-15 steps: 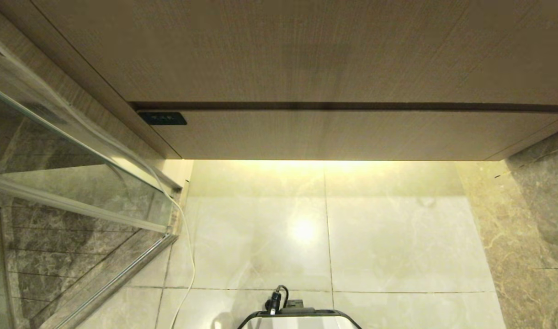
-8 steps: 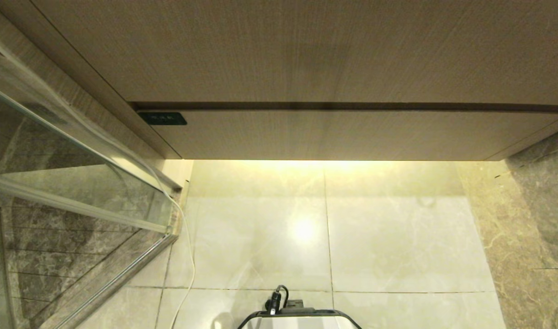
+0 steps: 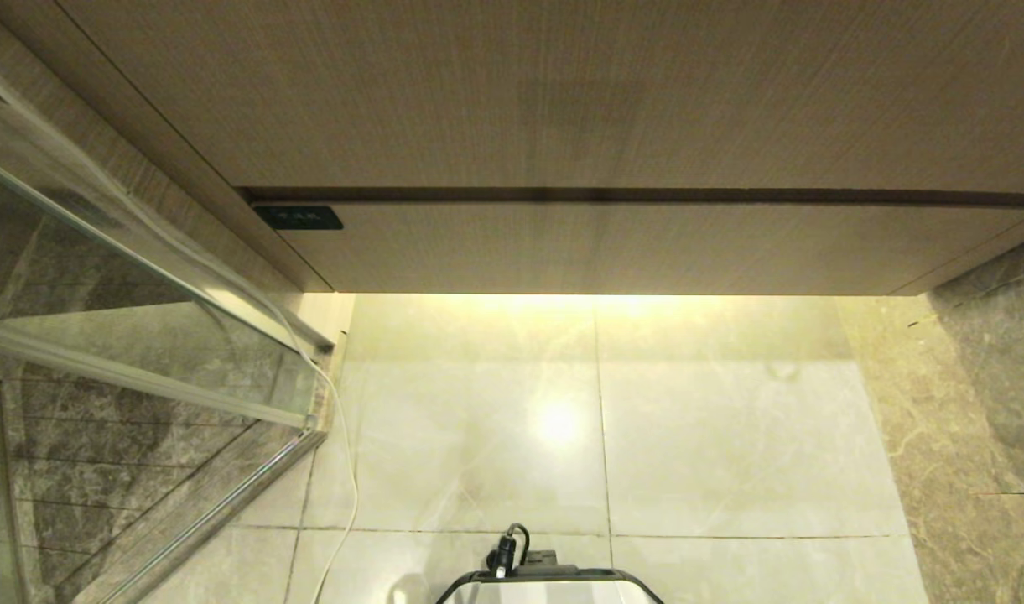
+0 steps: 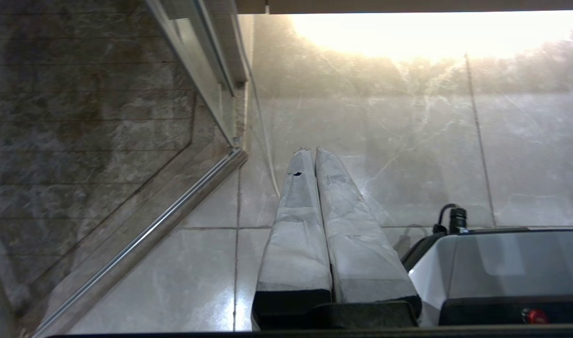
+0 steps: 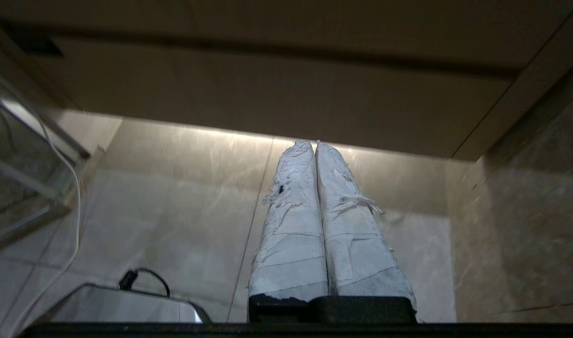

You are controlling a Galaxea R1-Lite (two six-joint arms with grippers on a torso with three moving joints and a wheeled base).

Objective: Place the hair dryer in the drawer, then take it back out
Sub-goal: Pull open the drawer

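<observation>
The drawer is a wide, shallow, light wood-grain front with a small dark label at its left end; it sits flush with the cabinet, closed. It also fills the upper part of the right wrist view. The hair dryer is out of view. My right gripper is shut and empty, its white-wrapped fingers pointing at the lit gap under the drawer. Over the floor tiles hangs my left gripper, shut and empty, beside my base. Neither gripper shows in the head view.
A taller plain wood panel sits above the drawer. A glass shower door with a metal frame stands at the left, with a thin white cord running down beside it. A dark marble wall closes the right side.
</observation>
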